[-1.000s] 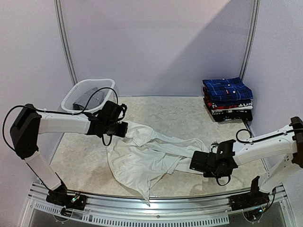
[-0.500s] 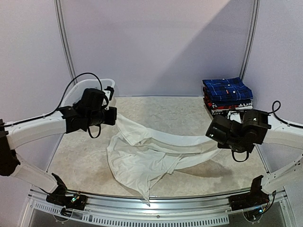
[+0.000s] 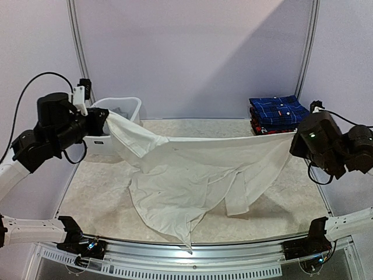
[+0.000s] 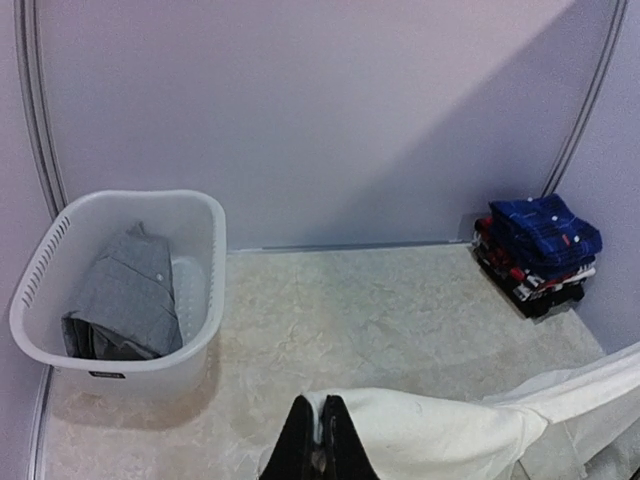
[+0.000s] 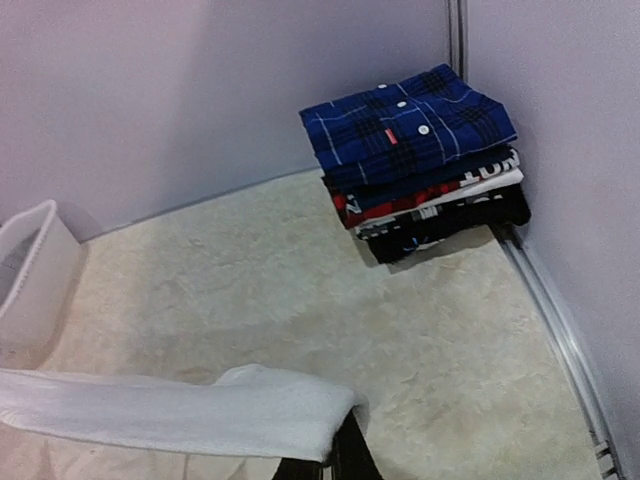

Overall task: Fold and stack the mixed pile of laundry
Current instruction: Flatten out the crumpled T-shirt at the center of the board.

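Note:
A plain white shirt (image 3: 192, 169) hangs stretched between my two grippers above the table, its lower part trailing toward the near edge. My left gripper (image 3: 106, 116) is shut on the shirt's left end; in the left wrist view the black fingers (image 4: 322, 445) pinch the white cloth (image 4: 430, 435). My right gripper (image 3: 293, 140) is shut on the right end; in the right wrist view the cloth (image 5: 200, 410) drapes over the fingers (image 5: 350, 450). A dark blue plaid shirt (image 3: 280, 111) tops a folded stack at the back right. A grey garment (image 4: 125, 295) lies in the basket.
A white slotted plastic basket (image 3: 131, 108) stands at the back left, behind my left gripper. The folded stack (image 5: 430, 180) sits in the back right corner against the wall. Grey walls close the back and sides. A metal rail (image 3: 192, 262) runs along the near edge.
Both arms have risen and spread apart, the left toward the basket and the right toward the stack. The white shirt has lifted off the table and stretched out between them.

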Robot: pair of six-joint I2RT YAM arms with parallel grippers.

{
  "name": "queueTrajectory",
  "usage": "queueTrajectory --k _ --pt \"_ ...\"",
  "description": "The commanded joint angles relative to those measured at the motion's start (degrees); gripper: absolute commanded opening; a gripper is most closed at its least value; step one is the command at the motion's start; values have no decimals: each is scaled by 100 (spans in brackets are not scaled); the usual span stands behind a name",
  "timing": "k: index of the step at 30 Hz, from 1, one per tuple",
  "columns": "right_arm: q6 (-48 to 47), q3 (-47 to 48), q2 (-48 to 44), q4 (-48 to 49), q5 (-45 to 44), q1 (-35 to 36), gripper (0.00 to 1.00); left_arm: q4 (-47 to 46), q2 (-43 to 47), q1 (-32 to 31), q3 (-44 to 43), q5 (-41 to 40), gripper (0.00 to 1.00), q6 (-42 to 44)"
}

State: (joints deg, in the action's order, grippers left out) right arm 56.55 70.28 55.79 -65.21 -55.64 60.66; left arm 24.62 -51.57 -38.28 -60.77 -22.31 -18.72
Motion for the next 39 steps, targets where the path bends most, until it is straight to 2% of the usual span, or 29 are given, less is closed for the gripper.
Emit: queueTrajectory --k 1,3,8,12,20,26,29,33,35,37,39 --pt "-1935 -398 -799 2483 437 -51 0 424 228 49 -774 93 0 98" --pt "-2980 -247 -944 3129 922 -47 0 599 262 36 -1206 256 0 130" --pt "-3970 719 -605 3152 1232 -46 0 704 246 40 -2087 337 0 400" --pt "-4555 1454 -378 3236 1490 -50 0 697 43 40 -2869 736 0 645" --pt "-5354 2876 -196 3251 2141 -48 0 1071 -613 40 -4538 1319 0 1106" --pt "-5350 3873 59 2803 2614 -46 0 1352 -1205 40 -6008 1732 0 1297" --pt "-5065 4126 119 2648 1912 -49 0 1407 -1418 40 -6514 1810 0 1313" --pt "-4643 4252 499 2288 -208 -53 0 1544 -1722 40 -6600 1512 0 1323" --pt "-4467 4077 764 2125 -978 -50 0 1564 -1941 40 -6403 1161 0 1355" --pt "-4138 3779 1024 1901 -1314 -188 0 1494 -2244 47 -6024 701 0 1368" --pt "-3580 3553 1244 1350 -854 -804 0 1593 -2629 76 -5851 356 0 1342"
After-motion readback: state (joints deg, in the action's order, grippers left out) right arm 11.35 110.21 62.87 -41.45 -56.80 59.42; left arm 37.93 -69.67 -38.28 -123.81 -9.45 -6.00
